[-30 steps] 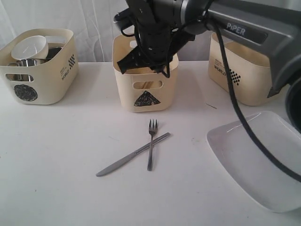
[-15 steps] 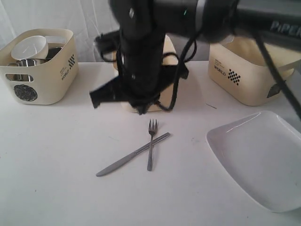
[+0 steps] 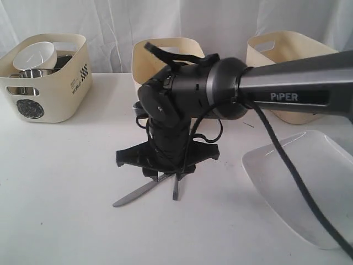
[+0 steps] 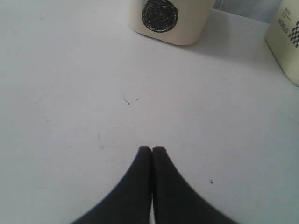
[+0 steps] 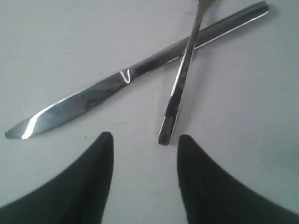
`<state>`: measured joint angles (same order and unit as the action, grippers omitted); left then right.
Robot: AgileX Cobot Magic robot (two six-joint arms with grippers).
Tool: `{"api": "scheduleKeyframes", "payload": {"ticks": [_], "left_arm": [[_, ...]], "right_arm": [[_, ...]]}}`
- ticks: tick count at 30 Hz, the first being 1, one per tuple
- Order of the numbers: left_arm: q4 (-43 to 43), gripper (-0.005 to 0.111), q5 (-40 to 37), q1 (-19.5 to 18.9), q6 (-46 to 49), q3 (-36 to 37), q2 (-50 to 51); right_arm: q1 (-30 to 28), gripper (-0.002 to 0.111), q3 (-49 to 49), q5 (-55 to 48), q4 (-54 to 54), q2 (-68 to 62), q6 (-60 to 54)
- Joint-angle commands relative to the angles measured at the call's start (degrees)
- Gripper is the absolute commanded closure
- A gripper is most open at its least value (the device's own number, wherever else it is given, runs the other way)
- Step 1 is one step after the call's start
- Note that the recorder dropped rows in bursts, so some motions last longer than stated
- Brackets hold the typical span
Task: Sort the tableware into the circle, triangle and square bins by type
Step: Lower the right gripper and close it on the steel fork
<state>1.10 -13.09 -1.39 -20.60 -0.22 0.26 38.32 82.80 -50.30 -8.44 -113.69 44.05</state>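
Exterior view, clock taken from table (image 3: 66,165) centre.

- Right arm (image 3: 287,94) reaches in from 3 o'clock and crosses the middle. Its wrist points down over the cutlery just below centre.
- Right gripper (image 5: 145,137): fingers spread and nothing between the pads. The wrist view shows the tips close above the table. The butt end of the fork (image 5: 180,88) handle lies in the gap between them, nearer one finger.
- Fork and knife (image 5: 93,95) lie crossed in an X, touching at the crossing, flat on the table. In the exterior view the knife blade points to 8 o'clock and the fork handle to 6 o'clock. The upper parts of both are hidden under the gripper.
- Left gripper (image 4: 152,149): fingers pressed together, holding nothing, over bare table. It does not show in the exterior view.
- Circle bin (image 3: 55,94) at 10 o'clock, black scribbled circle on its front. It holds a tilted white bowl (image 3: 34,55) and steel ware (image 3: 30,73) beneath it.
- Centre bin (image 3: 165,55) at 12 o'clock, its front mark hidden by the arm.
- Third bin (image 3: 287,58) at 2 o'clock, no mark visible from here.
- White rounded-square plate (image 3: 309,187) at 4 o'clock, well apart from the cutlery.
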Motion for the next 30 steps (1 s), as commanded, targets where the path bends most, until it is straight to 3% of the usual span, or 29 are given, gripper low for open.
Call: {"api": "scheduleKeyframes", "payload": {"ticks": [1, 18, 24, 30], "left_arm": [[-0.4, 0.107, 0.3, 0.9, 0.0, 0.2, -0.3], [-0.4, 0.107, 0.3, 1.0, 0.0, 0.2, -0.3], [-0.4, 0.107, 0.3, 1.0, 0.0, 0.2, -0.3], [-0.4, 0.107, 0.3, 1.0, 0.0, 0.2, -0.3]], "right_arm": [[-4.1, 0.062, -0.1, 2.5, 3.1, -0.9, -1.5], [-5.4, 0.062, -0.1, 6.9, 2.8, -6.7, -1.6], [-5.4, 0.072, -0.1, 7.5, 2.8, -7.8, -1.6], [-5.4, 0.073, -0.1, 8.7, 2.8, -9.7, -1.6]]}}
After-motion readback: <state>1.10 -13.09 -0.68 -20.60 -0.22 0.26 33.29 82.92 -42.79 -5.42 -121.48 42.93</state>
